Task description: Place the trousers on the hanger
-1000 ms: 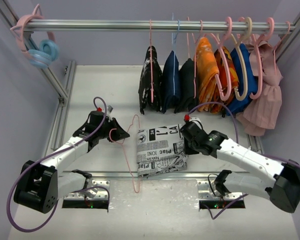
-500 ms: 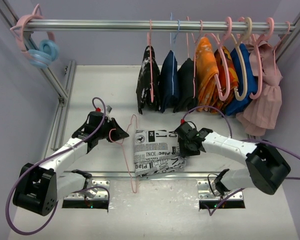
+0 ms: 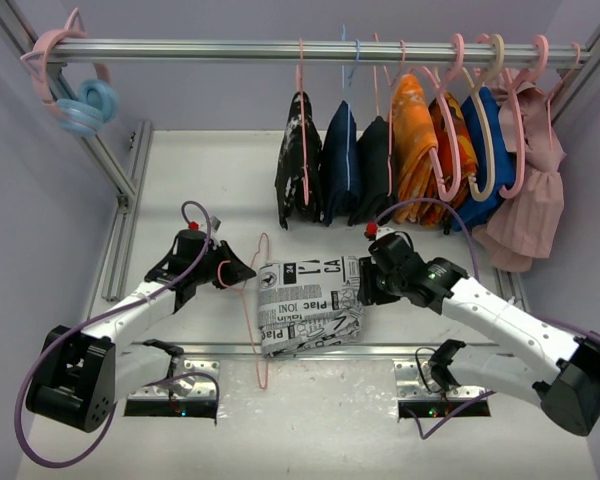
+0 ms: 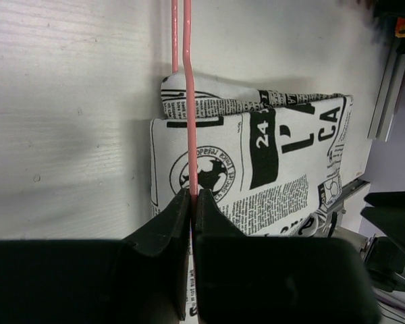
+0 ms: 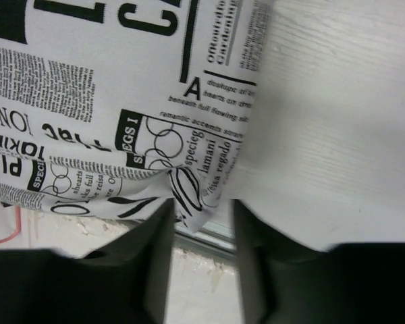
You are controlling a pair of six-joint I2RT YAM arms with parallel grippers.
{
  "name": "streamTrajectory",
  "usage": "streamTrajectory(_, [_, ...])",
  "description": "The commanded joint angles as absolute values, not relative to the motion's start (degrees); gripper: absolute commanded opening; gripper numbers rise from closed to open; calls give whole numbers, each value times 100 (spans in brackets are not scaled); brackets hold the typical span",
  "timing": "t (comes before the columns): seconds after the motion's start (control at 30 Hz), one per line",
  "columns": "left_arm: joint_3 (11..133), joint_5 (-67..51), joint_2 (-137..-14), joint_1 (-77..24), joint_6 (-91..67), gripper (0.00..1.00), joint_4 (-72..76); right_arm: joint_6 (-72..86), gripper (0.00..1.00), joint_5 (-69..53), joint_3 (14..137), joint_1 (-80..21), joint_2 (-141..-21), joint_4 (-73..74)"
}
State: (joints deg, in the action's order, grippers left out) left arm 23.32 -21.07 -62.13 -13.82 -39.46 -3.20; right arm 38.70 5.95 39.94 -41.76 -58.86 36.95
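Note:
The trousers (image 3: 310, 305), white cloth with black newspaper print, lie folded on the table between the arms. The thin pale-pink wire hanger (image 3: 250, 325) lies at their left end. My left gripper (image 3: 242, 272) is shut on the hanger wire near its hook. In the left wrist view (image 4: 192, 196) one hanger wire (image 4: 187, 101) runs over the trousers' (image 4: 277, 155) left end, and the other disappears at the cloth's edge. My right gripper (image 3: 363, 287) is at the trousers' right edge. In the right wrist view (image 5: 201, 209) its jaws stand apart with a corner of the trousers (image 5: 108, 101) between them.
A rail (image 3: 280, 48) at the back carries hangers with a black speckled garment (image 3: 300, 165), dark blue, orange (image 3: 415, 140) and blue clothes, and a pink dress (image 3: 530, 195). A blue-and-pink object (image 3: 85, 105) hangs at its left end. A metal strip (image 3: 380, 349) edges the table front.
The trousers have slid left, so their left end now lies at the hanger's wires. The right gripper pushed left with them. The left gripper held still, and the hanger shifted slightly left.

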Motion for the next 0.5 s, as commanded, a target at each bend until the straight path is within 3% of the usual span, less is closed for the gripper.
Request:
streamTrajectory(0.0, [2190,-1726,-6144,-1301,-3721,0,-245,3742,26,128,3789,-4210,-6543,2528])
streamTrajectory(0.13, [2196,-1525,-6008,-1302,-3777,0,-328,4018,11,-216,3366,-4226,-7311,1928])
streamTrajectory(0.2, [2210,-1428,-5958,-1301,-3773,0,-386,4150,7,-144,3000,-4273,-7413,1890])
streamTrajectory(0.33, [2139,-1321,-5936,-1301,-3803,0,-340,4260,7,-169,2500,-4289,-7129,1822])
streamTrajectory(0.47, [2030,-1459,-5943,-1301,-3892,0,-119,3910,8,-367,2908,-4300,-6550,2295])
